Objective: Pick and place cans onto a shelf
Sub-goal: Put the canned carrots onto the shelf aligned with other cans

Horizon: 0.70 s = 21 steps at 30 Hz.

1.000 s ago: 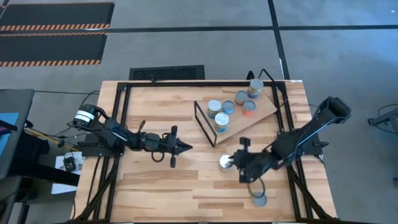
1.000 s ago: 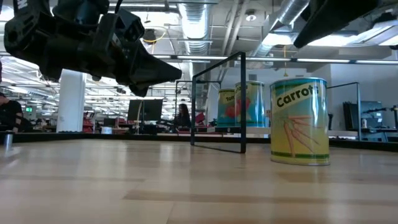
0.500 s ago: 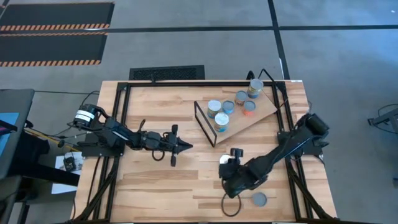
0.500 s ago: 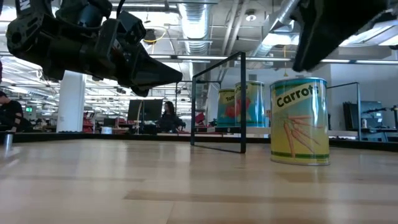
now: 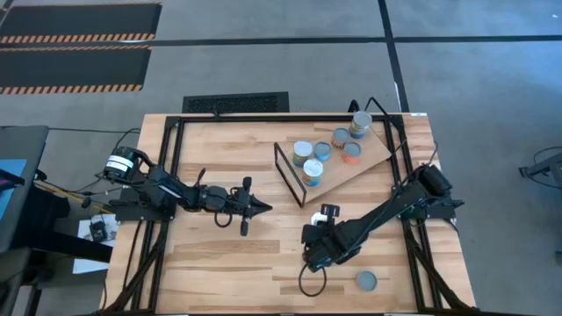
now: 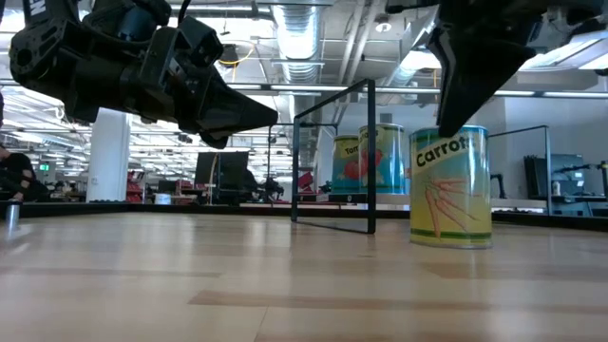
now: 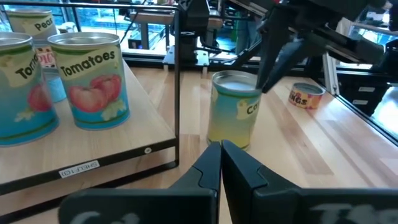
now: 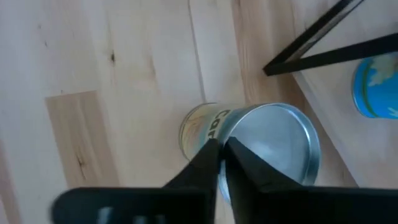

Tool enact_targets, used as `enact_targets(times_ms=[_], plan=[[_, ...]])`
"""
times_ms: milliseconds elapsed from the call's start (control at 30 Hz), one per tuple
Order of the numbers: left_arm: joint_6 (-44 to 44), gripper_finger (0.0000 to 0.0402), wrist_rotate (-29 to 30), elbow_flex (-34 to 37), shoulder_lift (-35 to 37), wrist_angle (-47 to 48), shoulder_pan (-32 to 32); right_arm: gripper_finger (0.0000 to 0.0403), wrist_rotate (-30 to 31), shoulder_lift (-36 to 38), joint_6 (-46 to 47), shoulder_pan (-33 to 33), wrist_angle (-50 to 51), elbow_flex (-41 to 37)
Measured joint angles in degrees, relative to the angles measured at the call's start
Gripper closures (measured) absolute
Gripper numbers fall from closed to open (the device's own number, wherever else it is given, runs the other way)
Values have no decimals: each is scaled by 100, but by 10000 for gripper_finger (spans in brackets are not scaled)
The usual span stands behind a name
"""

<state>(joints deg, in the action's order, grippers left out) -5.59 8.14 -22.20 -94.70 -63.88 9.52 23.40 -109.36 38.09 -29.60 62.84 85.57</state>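
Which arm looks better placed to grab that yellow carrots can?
The right. Its gripper hangs directly over the carrots can, fingers nearly together at the rim. The left gripper is shut and hovers apart from the can, over bare table beside the shelf.

My high camera looks straight down from well above and takes in the whole table, while my low one sits at table-top height, facing level across it into the room. The left wrist camera looks forward and the right one down, each close over its own fingers, and both share with the low view the yellow can beyond those fingers.
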Motion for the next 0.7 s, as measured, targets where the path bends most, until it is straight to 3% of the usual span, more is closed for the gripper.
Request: enact_targets(times_ms=[100,500,700], plan=[[-11,402,0,0,-2,0,0,393,-109,89,-46,50,82,-20],[-92,402,-17,0,-2,2,2,399,-260,752,-32,170,862,-36],[-108,402,-28,0,-2,4,4,400,22,1544,635,331,2066,-34]])
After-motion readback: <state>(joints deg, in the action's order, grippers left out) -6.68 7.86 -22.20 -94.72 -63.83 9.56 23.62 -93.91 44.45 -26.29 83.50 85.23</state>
